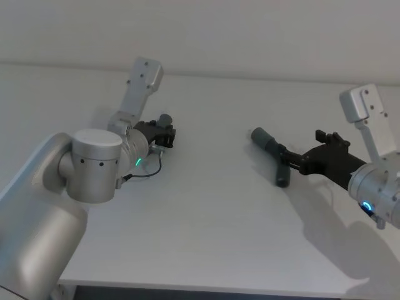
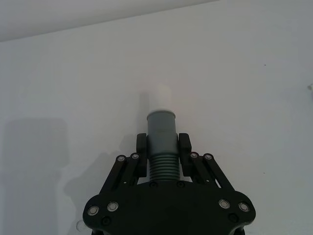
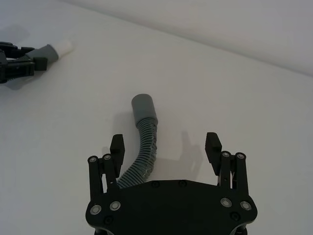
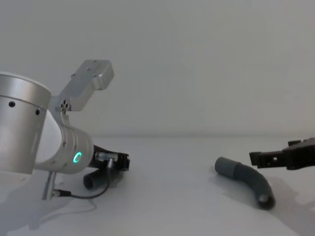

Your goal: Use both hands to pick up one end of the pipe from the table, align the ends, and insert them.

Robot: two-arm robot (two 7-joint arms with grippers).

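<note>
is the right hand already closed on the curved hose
No, the right hand is open, its fingers spread wide while the curved hose lies on the table between them.

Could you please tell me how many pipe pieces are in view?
2: the short tube, gripped by the left tool; the curved hose, lying on the table under the open right tool. None seem hidden.

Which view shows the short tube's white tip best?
The left wrist view: the white tip stands out past the grey short tube that the left hand grips. The right wrist view shows the tip small and far off. The head and chest views show grey parts of the tube; I cannot make out its tip there.
</note>
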